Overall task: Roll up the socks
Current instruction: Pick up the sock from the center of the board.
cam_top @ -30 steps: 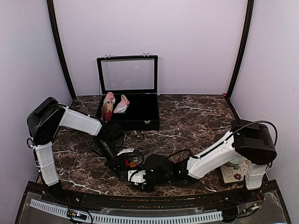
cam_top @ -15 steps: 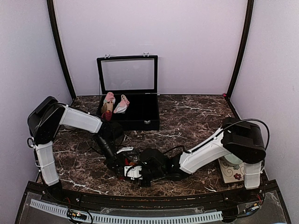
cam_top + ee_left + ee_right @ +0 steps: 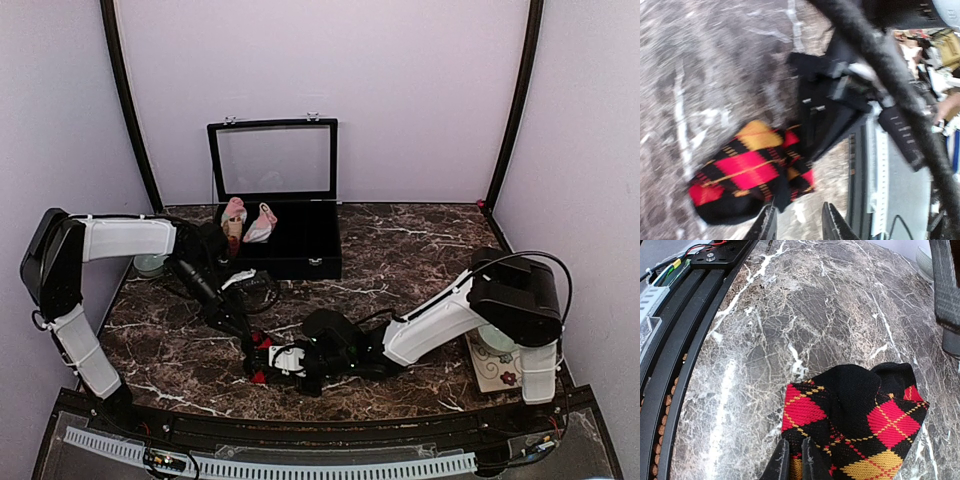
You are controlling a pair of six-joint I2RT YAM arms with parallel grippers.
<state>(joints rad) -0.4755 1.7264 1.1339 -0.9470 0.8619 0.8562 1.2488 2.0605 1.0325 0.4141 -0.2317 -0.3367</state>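
Note:
The black argyle sock [image 3: 860,425], with red and yellow diamonds, lies bunched on the marble near the front edge. It shows in the left wrist view as sock [image 3: 750,172] and from above as sock [image 3: 262,362]. My right gripper [image 3: 795,460] is shut, pinching the sock's near edge between its fingers. From above, the right gripper [image 3: 272,362] lies low at the sock. My left gripper [image 3: 801,225] is open just short of the sock, with only marble between its fingers. From above, the left gripper [image 3: 246,340] hangs over the sock's far left side. A pink sock [image 3: 263,224] rests in the black case.
The black case [image 3: 300,268] stands open at the back with its glass lid up, holding an upright pink-topped roll [image 3: 232,222]. A floral pad [image 3: 497,372] lies at the right by the right arm's base. A glass dish [image 3: 150,264] sits at the left. A slotted rail [image 3: 882,165] runs along the front edge.
The left gripper has opened, let go of the argyle sock and moved a little to the left. The right gripper has moved left and closed on the sock's edge.

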